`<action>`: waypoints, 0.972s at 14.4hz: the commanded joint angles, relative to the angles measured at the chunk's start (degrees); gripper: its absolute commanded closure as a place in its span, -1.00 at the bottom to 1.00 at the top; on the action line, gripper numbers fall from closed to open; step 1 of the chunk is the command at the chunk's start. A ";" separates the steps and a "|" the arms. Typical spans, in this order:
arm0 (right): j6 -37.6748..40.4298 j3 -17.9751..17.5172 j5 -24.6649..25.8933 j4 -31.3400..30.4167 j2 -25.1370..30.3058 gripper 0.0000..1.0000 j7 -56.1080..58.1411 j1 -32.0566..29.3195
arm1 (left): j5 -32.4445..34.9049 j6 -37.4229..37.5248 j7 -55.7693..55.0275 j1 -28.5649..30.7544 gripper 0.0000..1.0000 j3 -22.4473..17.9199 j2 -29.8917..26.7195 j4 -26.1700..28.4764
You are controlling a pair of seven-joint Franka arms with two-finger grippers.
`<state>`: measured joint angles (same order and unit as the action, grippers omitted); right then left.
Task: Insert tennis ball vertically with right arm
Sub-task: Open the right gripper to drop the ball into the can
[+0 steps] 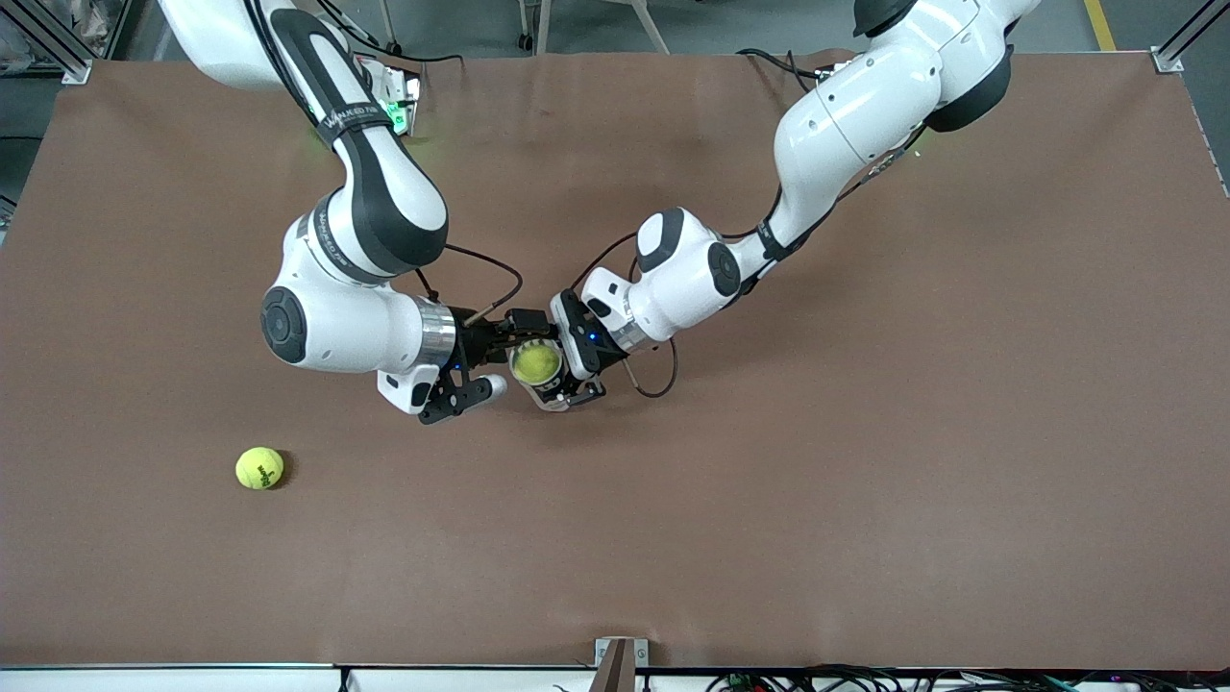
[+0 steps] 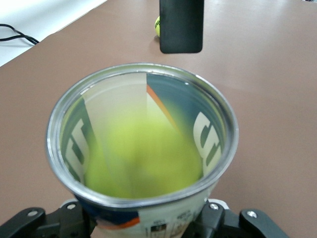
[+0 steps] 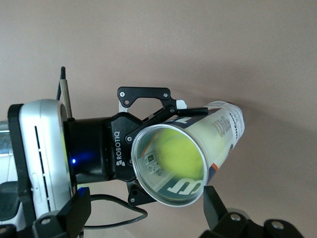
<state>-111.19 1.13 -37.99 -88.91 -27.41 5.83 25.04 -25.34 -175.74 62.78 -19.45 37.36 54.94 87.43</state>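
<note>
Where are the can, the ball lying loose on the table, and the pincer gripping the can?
can (image 2: 143,203): left wrist view, on its metal rim.
loose ball (image 1: 259,468): front view, on its middle.
left pincer (image 3: 166,153): right wrist view, midway between its fingertips.

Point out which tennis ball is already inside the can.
The ball inside the can held by the left tool; the other ball lies loose on the table toward the right arm's end.

White arms with black joint bands, black cables, black claws marked ROBOTIQ.
</note>
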 commanded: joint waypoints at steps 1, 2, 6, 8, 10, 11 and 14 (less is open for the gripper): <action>0.09 0.36 1.25 0.84 -0.19 -1.00 -1.00 -0.07 | -0.85 -0.75 0.59 -0.32 -0.46 -0.27 0.08 0.20; 0.35 0.45 2.21 0.93 -0.10 -1.00 -1.00 -0.69 | -0.85 -0.75 0.50 -0.32 -0.48 -0.27 0.08 0.20; 1.84 1.15 8.62 1.10 0.52 -1.00 -1.26 -7.71 | -0.85 -0.75 0.59 -0.24 -0.48 -0.27 -0.01 0.46; 3.52 1.33 15.54 1.10 1.30 -1.00 -1.35 -10.52 | -0.85 -0.75 0.85 0.03 -0.49 -0.27 -0.01 0.46; 3.78 1.33 24.78 1.10 1.57 -1.00 -1.35 -14.39 | -0.85 -0.75 0.85 0.03 -0.49 -0.27 -0.09 0.46; 4.05 1.33 27.59 1.02 1.66 -1.00 -1.26 -15.71 | -0.85 -0.75 0.94 0.11 -0.49 -0.27 -0.01 0.46; 3.52 1.24 32.18 1.10 1.40 -1.00 -1.09 -18.61 | -0.76 -0.75 0.94 0.11 -0.49 -0.27 -0.01 0.37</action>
<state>-107.89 3.37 -8.68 -87.42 -26.94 5.21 8.20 -25.34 -175.74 62.78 -19.40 37.33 54.94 87.44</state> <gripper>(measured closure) 0.000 0.251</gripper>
